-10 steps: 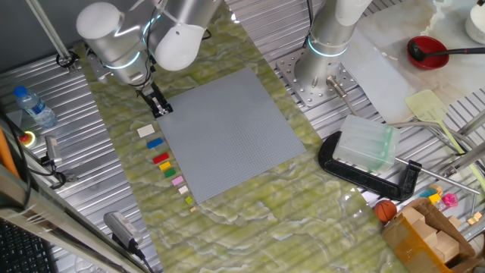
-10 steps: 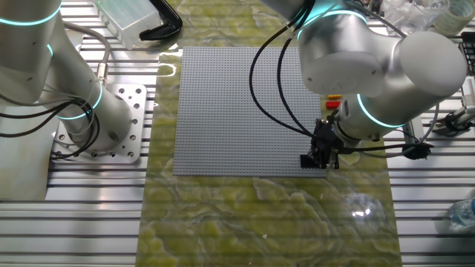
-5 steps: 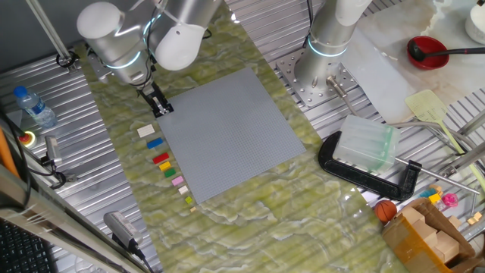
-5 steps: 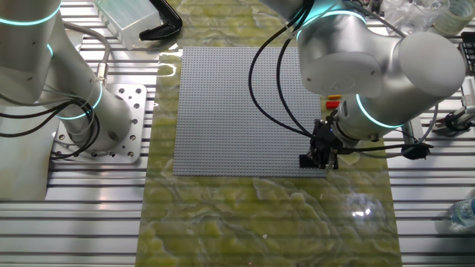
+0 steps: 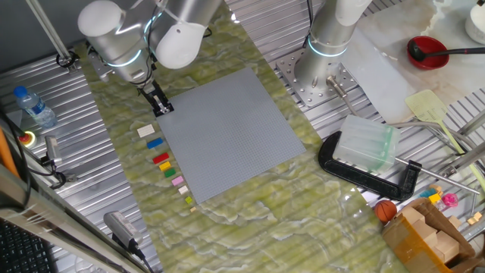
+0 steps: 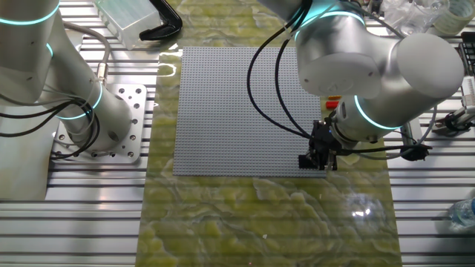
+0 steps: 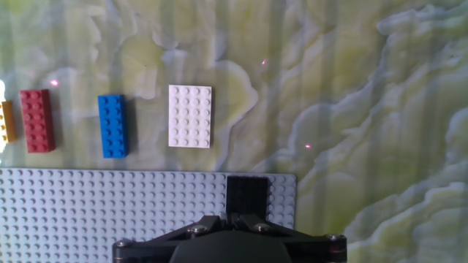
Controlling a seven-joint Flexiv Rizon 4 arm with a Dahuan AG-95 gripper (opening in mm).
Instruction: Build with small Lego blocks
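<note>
1. Closest in, hand view: the gripper (image 7: 245,212) sits low over the corner of the grey baseplate (image 7: 88,208), its fingers shut just above a black brick (image 7: 246,196) that stands on the studs right at the plate's corner.
2. The plate lies flat on a green-and-cream marbled mat (image 7: 351,109), and the mat covers a ribbed metal table (image 5: 91,189).
3. Just beyond the plate's edge, on the mat, lies the white brick (image 7: 190,115), wider than the rest, with its long axis pointing away from the plate.
4. Beside it come the blue brick (image 7: 112,126), then the red brick (image 7: 36,120), both slim and both lined up the same way, long sides parallel.
5. A sliver of yellow brick (image 7: 6,120) pokes in at the frame's edge.
6. From one fixed view the whole row runs along the plate's side: white, blue, red, yellow, green, pink (image 5: 178,181), and smaller pale pieces at the end.
7. Further out stand a second arm's base (image 5: 327,53), a black clamp (image 5: 364,171) holding a clear box (image 5: 367,144), a red ladle (image 5: 428,51) and a water bottle (image 5: 34,106).
</note>
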